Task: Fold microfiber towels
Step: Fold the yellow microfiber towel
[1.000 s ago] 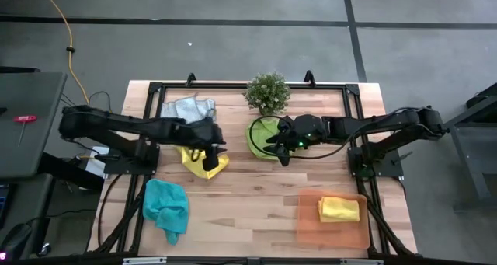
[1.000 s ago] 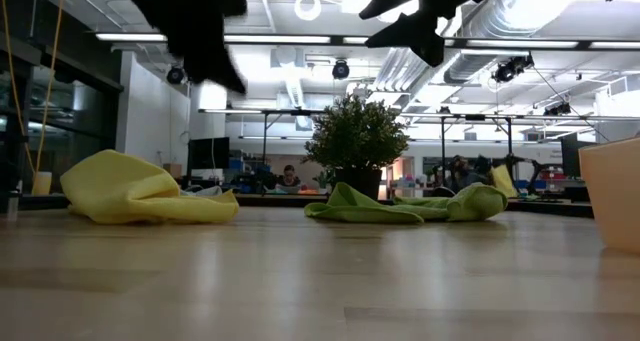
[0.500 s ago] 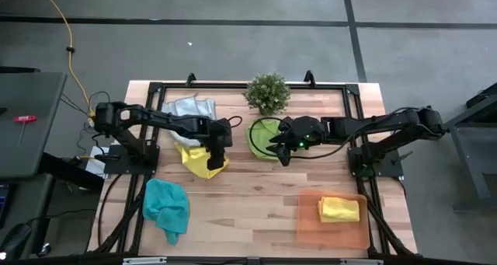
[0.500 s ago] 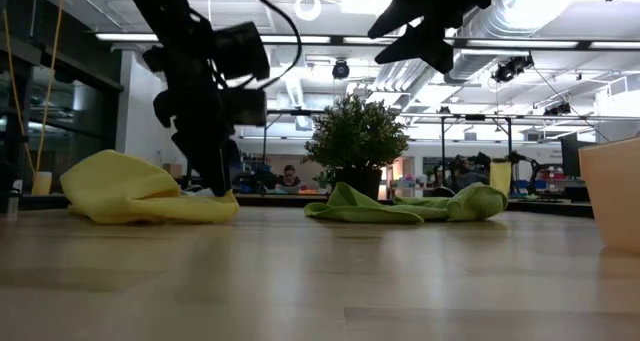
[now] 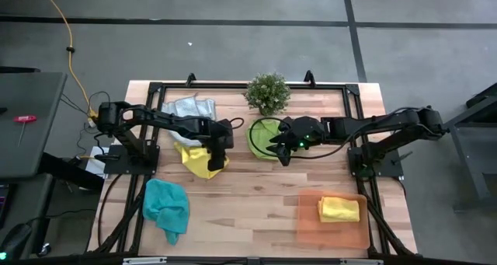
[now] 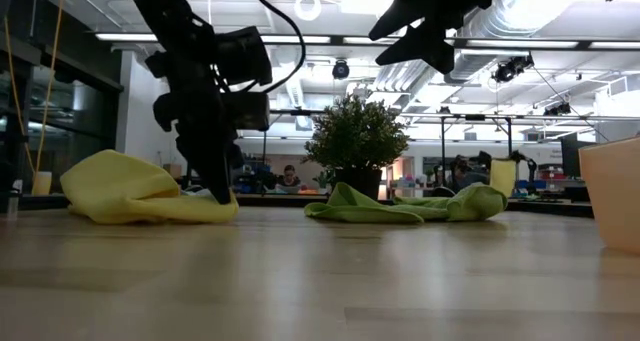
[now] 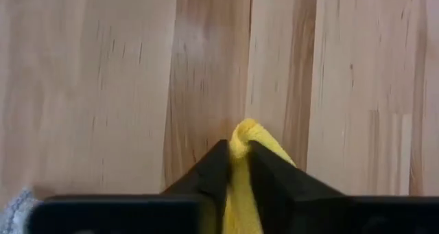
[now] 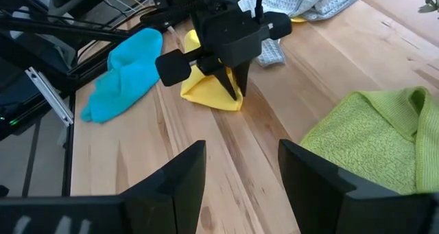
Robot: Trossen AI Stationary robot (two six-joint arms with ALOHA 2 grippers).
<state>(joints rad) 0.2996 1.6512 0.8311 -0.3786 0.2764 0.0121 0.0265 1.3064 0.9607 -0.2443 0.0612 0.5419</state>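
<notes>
Left of potted plant (image 5: 269, 92): left gripper (image 7: 234, 167) pinching crumpled yellow towel (image 5: 203, 161) edge, likely for lifting and folding. Right gripper (image 8: 240, 164) spread, hovering over lime green towel (image 5: 262, 135) before plant.

Potted plant (image 5: 268, 92) at table's (image 5: 256, 195) far edge; orange tray (image 5: 311, 228) near corner.

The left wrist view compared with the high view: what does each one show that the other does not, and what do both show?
Only the left wrist view shows the left gripper pinching a fold of the yellow towel between its fingers.

Only the high view shows the teal towel, lime green towel, the second yellow towel on the orange tray, the potted plant and the right gripper.

Both show the yellow towel, the grey towel, the left gripper and the wooden table.
</notes>
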